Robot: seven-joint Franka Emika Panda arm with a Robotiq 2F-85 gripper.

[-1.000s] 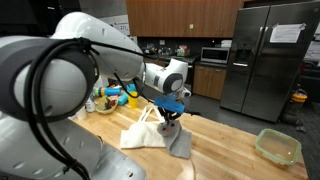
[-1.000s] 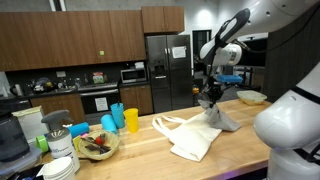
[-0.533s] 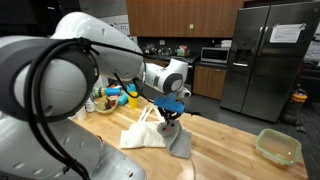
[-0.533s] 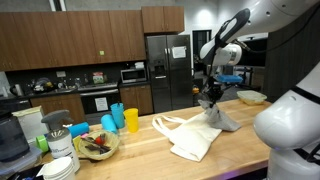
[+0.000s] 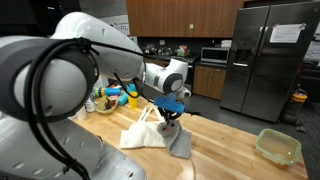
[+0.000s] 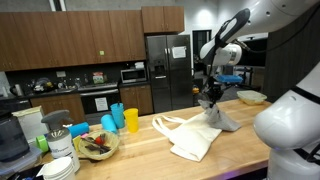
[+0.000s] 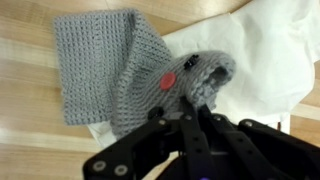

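My gripper (image 7: 195,100) is shut on a grey knitted cloth (image 7: 110,70) with a small red tag, pinching its upper edge and lifting it so it hangs down to the wooden counter. In both exterior views the grey cloth (image 5: 178,138) (image 6: 222,118) drapes from the gripper (image 5: 168,117) (image 6: 211,103), its lower end on the counter. A white tote bag (image 5: 145,133) (image 6: 192,138) lies flat beside it and partly under it, also showing in the wrist view (image 7: 265,55).
A clear green-lidded container (image 5: 277,146) sits near the counter's edge. A bowl of items (image 6: 97,145), blue and yellow cups (image 6: 120,118) and stacked tubs (image 6: 58,165) stand at the other end. A steel fridge (image 5: 262,58) stands behind.
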